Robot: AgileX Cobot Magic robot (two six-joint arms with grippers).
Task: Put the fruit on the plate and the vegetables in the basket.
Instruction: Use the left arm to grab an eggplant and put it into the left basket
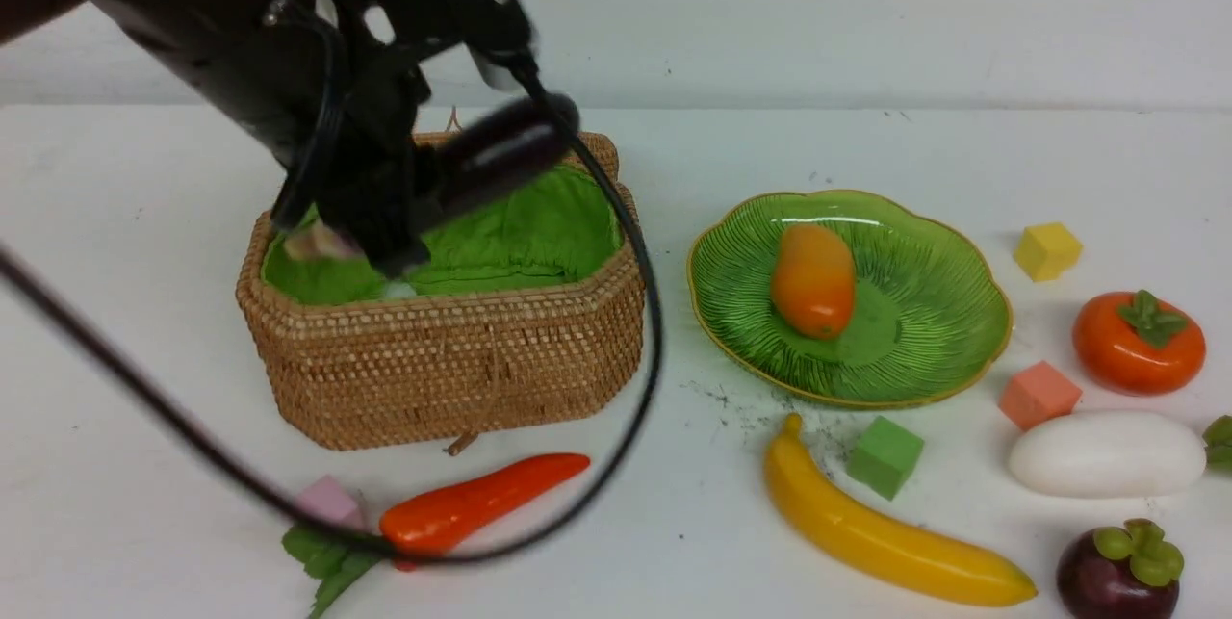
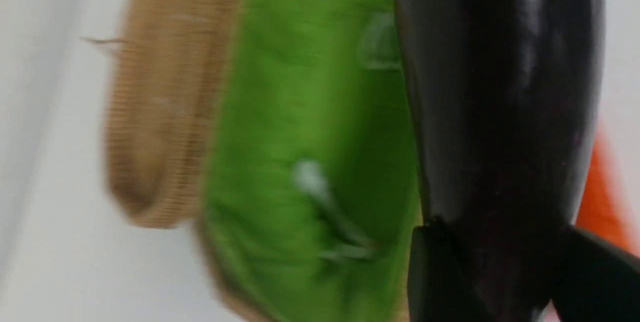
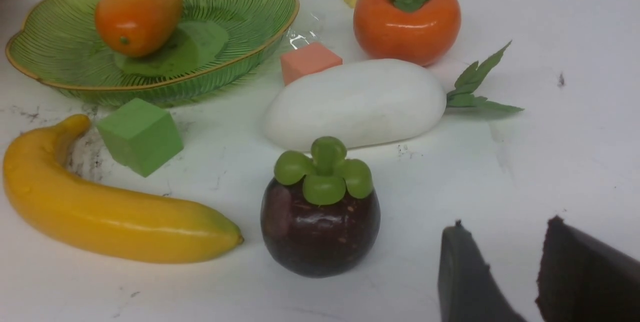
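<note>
Glossy dark purple eggplant [image 1: 500, 152], judged light, rigid and slippery, hangs over the basket [image 1: 433, 359], clamped near one end by the left hand [image 2: 505, 262], a hold apt to pivot; right hand [image 3: 505, 247] part-open, empty, near the mangosteen [image 3: 320, 227]

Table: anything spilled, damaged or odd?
Dark scuffs mark the white table between the plate and the banana. They look like dirt, not a spill. Nothing looks broken or tipped.
</note>
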